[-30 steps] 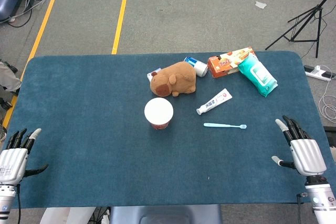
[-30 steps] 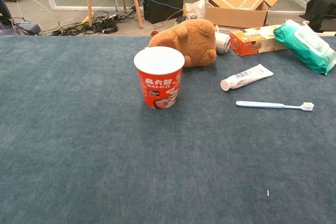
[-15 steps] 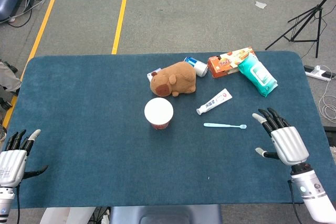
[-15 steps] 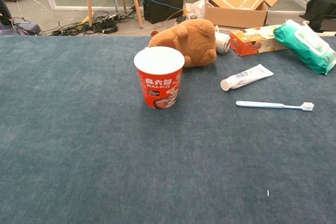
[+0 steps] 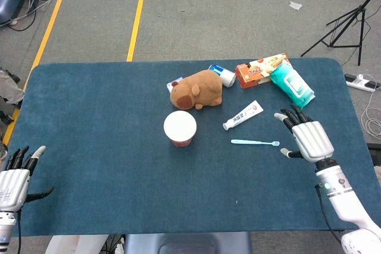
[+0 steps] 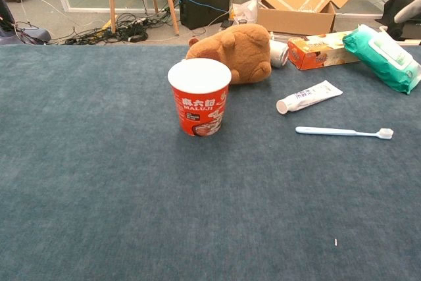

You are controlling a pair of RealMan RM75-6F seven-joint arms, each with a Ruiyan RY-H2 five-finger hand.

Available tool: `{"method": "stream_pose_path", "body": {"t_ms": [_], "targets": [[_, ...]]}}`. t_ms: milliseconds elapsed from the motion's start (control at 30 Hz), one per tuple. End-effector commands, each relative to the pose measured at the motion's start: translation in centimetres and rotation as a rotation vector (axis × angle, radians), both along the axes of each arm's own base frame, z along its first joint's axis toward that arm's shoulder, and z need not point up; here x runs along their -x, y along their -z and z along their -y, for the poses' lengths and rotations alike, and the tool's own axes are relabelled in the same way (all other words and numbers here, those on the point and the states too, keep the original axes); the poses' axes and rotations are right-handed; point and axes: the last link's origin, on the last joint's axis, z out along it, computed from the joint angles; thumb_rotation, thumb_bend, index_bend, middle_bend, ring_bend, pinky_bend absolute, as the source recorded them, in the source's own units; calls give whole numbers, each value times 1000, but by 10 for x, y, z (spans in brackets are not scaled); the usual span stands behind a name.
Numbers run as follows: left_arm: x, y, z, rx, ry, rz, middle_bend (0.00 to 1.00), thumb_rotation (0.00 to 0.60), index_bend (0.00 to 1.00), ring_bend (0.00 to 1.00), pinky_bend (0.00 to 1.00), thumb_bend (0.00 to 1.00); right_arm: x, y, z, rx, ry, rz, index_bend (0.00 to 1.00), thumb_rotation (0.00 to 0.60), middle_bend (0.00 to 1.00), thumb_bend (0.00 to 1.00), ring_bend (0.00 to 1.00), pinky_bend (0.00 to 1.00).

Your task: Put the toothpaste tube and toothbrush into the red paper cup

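Red paper cup (image 5: 180, 129) stands upright near mid-table on the blue cloth (image 5: 95, 123), mouth up, with the brown plush animal (image 5: 197, 89) just behind it. Toothpaste tube (image 5: 243, 115) lies flat to the right of the cup, cap end toward the cup, well apart from it. Toothbrush (image 5: 255, 142) lies flat just in front of the tube, handle toward the cup, bristle head pointing right; tube and brush do not touch. Right hand (image 5: 306, 138) hovers over the table just right of the brush head, fingers spread and extended, holding nothing; fingertips (image 5: 280, 115) lie near the tube's flat end but apart from it. Left hand (image 5: 16, 179) sits at the near left corner of the table, fingers apart, empty. At the far edge: a small can (image 5: 223, 75) behind the plush, an orange box (image 5: 260, 69), and a teal wipes pack (image 5: 291, 84) beside the box. Chest view shows cup (image 6: 198, 97), tube (image 6: 309, 97) and brush (image 6: 344, 132) in the same layout.
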Motion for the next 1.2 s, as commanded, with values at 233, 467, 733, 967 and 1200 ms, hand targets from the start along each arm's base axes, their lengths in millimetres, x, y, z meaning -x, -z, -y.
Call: {"method": "stream_pose_path", "body": {"t_ms": [233, 467, 733, 967, 1200], "targets": [[0, -3, 0, -7, -1, 6, 220, 600, 71, 54, 11, 0, -8, 20, 49, -35, 45, -58, 223, 600, 127, 48, 50, 394], [0, -5, 1, -8, 0, 16, 220, 600, 71, 54, 11, 0, -9, 44, 76, -30, 52, -101, 238, 600, 7, 48, 0, 306], [0, -9, 1, -11, 3, 36, 224, 600, 71, 54, 11, 0, -10, 70, 98, -26, 57, -149, 273, 600, 136, 48, 0, 261], [0, -14, 1, -17, 1, 49, 226, 600, 71, 54, 11, 0, -12, 90, 114, -16, 74, -179, 324, 600, 179, 53, 0, 261], [1, -17, 0, -19, 2, 64, 228, 600, 71, 54, 11, 0, -14, 117, 125, -31, 89, -218, 339, 600, 232, 67, 27, 260]]}}
